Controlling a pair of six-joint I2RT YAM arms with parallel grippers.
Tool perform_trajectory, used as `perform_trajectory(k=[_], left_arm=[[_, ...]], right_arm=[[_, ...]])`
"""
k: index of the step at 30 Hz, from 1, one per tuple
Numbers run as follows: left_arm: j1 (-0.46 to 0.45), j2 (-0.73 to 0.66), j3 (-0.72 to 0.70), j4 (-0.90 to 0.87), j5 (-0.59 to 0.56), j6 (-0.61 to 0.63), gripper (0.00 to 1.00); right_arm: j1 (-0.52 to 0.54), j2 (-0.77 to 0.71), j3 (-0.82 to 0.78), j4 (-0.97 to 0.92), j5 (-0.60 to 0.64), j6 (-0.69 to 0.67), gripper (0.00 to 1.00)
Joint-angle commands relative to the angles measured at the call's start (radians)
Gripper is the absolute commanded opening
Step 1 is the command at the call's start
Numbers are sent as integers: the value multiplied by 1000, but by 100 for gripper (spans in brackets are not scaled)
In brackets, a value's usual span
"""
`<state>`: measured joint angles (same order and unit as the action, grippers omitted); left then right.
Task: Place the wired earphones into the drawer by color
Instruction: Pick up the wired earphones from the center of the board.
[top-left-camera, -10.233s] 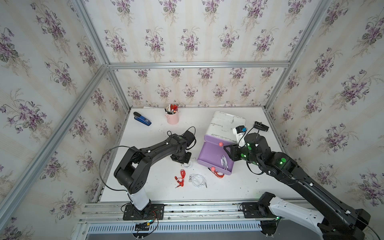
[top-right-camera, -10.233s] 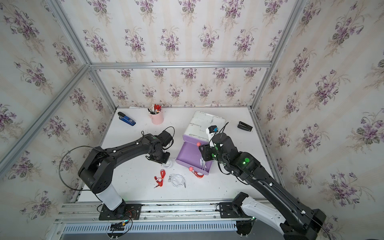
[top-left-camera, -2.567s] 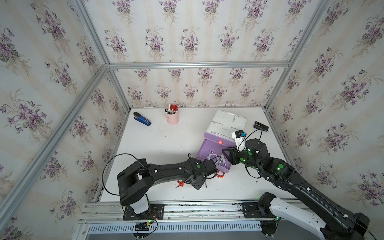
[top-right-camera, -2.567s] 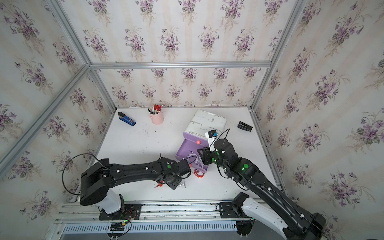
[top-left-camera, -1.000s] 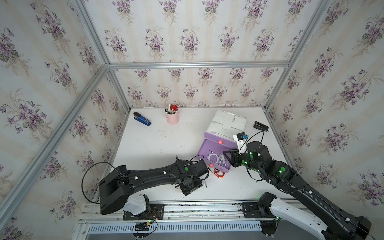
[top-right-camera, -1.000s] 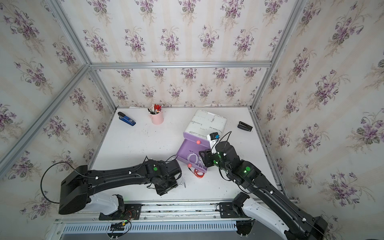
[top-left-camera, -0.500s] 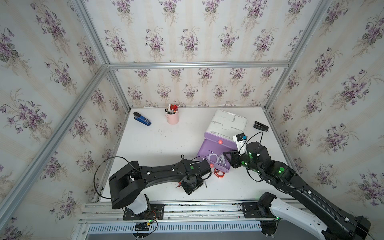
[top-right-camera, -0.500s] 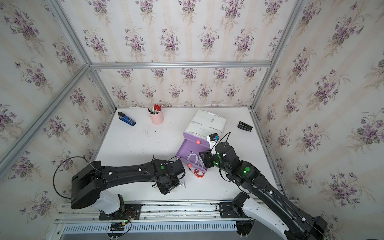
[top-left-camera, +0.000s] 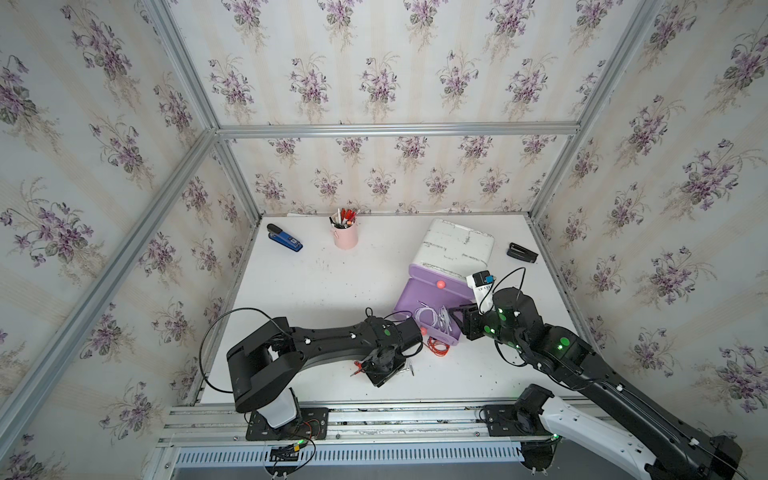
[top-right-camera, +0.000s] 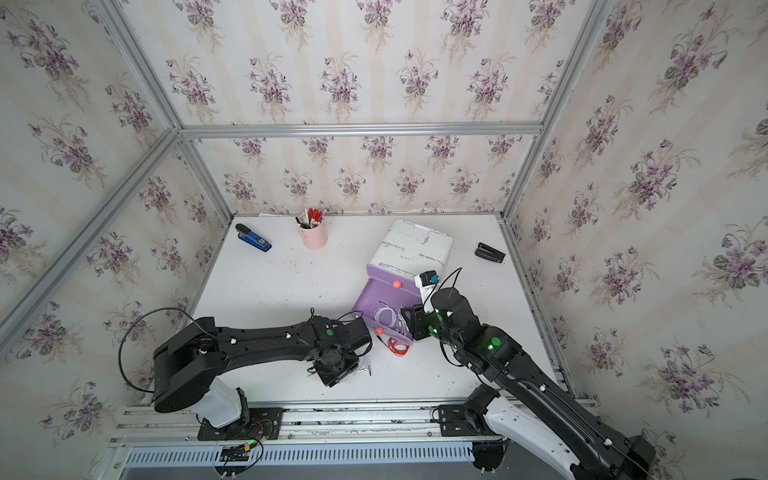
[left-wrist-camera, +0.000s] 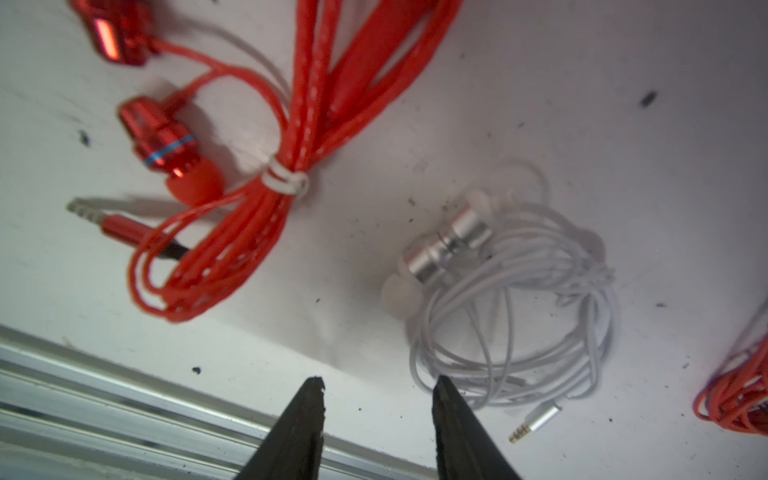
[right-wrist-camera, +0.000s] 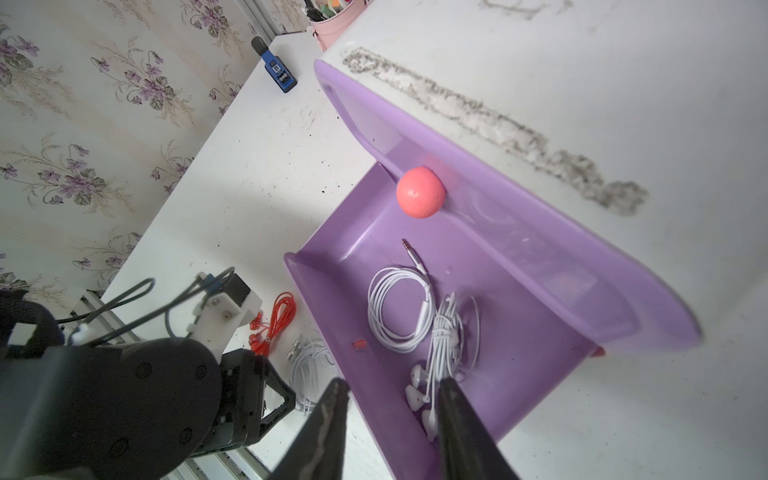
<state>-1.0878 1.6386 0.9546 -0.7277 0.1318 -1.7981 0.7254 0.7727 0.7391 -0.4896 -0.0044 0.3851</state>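
The purple drawer (top-left-camera: 409, 297) (top-right-camera: 370, 299) (right-wrist-camera: 519, 266) stands pulled out of its white cabinet. Two white wired earphones (top-left-camera: 436, 318) (top-right-camera: 390, 318) (right-wrist-camera: 399, 307) lie in it. My right gripper (top-left-camera: 459, 322) (right-wrist-camera: 390, 386) hangs part open over the drawer and holds nothing. My left gripper (top-left-camera: 384, 370) (left-wrist-camera: 378, 384) hangs open over the table's front edge and holds nothing. Just past its fingertips lie a white bundle (left-wrist-camera: 515, 316) (right-wrist-camera: 307, 365) and a red bundle (left-wrist-camera: 257, 199) (right-wrist-camera: 278, 316). Another red bundle (top-left-camera: 438, 347) (top-right-camera: 397, 347) (left-wrist-camera: 735, 399) lies by the drawer front.
A pink pen cup (top-left-camera: 345, 237), a blue stapler (top-left-camera: 284, 241) and a small black object (top-left-camera: 521, 251) stand toward the back of the table. The metal rail (left-wrist-camera: 124, 395) runs along the front edge, close behind the left fingers.
My left jaws have opened over the red and white bundles, and the left arm's elbow has shifted. The right arm and the drawer have not moved.
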Motion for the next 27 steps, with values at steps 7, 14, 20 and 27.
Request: perform_trajectory(k=[7,14,20,27], left_arm=[[3,27,19,-8,-55,-26,44],[5,45,12,4,-62,-25,38],[9,66,13,22,-61,0,27],[20,50,0,27,-76,28,12]], right_arm=[[0,-23,-23,-1,9,-9,40],[0,-36,-28,-7,12,-11,40],[0,-40,-24,-17,13,-9,40],[0,-38,-22,-12,7,-11,40]])
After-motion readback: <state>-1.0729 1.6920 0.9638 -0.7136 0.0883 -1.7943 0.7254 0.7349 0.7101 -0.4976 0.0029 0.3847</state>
